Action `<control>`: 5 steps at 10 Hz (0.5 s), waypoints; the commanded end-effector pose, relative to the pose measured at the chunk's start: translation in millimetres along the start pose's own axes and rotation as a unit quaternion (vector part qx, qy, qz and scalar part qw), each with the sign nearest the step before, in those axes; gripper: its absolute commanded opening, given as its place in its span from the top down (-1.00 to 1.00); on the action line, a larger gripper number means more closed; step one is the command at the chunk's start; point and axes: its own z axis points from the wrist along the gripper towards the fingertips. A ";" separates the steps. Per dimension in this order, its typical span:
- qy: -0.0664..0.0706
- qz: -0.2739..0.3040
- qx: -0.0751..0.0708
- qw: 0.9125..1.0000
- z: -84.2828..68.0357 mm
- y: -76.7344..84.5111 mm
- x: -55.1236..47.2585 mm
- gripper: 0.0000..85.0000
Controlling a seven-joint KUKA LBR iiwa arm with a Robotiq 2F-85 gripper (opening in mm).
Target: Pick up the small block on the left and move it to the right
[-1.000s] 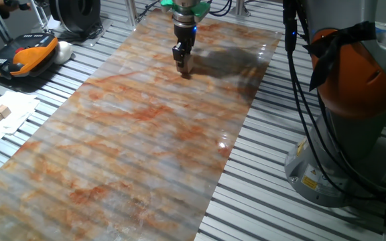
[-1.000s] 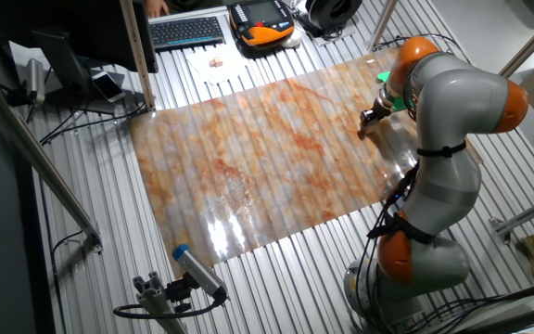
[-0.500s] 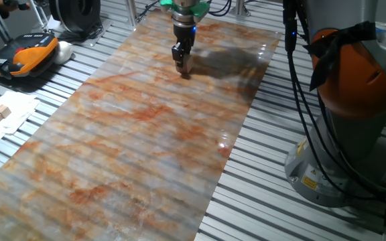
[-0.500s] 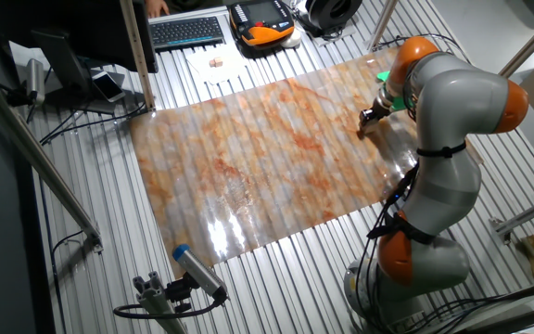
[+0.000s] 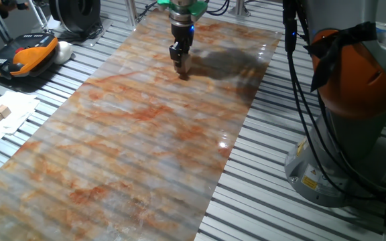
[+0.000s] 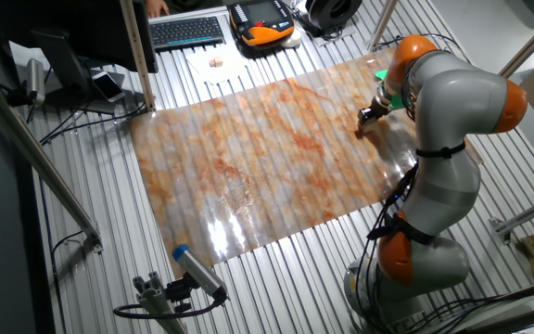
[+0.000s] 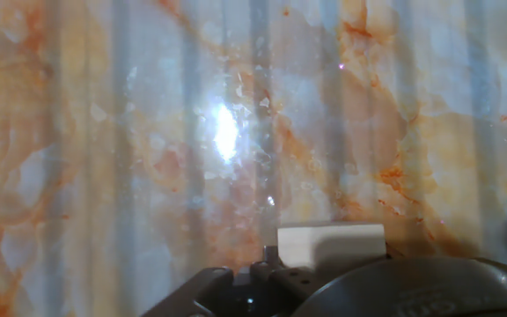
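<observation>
The small block (image 7: 331,243) is a pale tan cube at the bottom middle of the hand view, right against the gripper body. In one fixed view it shows as a tan bit (image 5: 183,66) between the fingertips. My gripper (image 5: 181,64) is shut on it and holds it just above the far end of the marbled sheet (image 5: 133,140). In the other fixed view the gripper (image 6: 367,117) hangs over the sheet's right part (image 6: 276,158). The fingers themselves are hidden in the hand view.
White paper (image 5: 5,115) with a pair of smaller tan cubes (image 5: 3,112) lies off the sheet's left edge, beside an orange-and-black pendant (image 5: 20,56). A keyboard (image 6: 187,31) lies beyond. The arm's base (image 5: 354,114) and black cables (image 5: 300,87) stand right of the sheet.
My gripper has shifted slightly up and to the left in one fixed view, and the block has gone with it. Nothing else has moved.
</observation>
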 end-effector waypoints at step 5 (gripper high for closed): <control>0.006 0.022 -0.011 1.000 -21.0 17.5 -4.0 1.00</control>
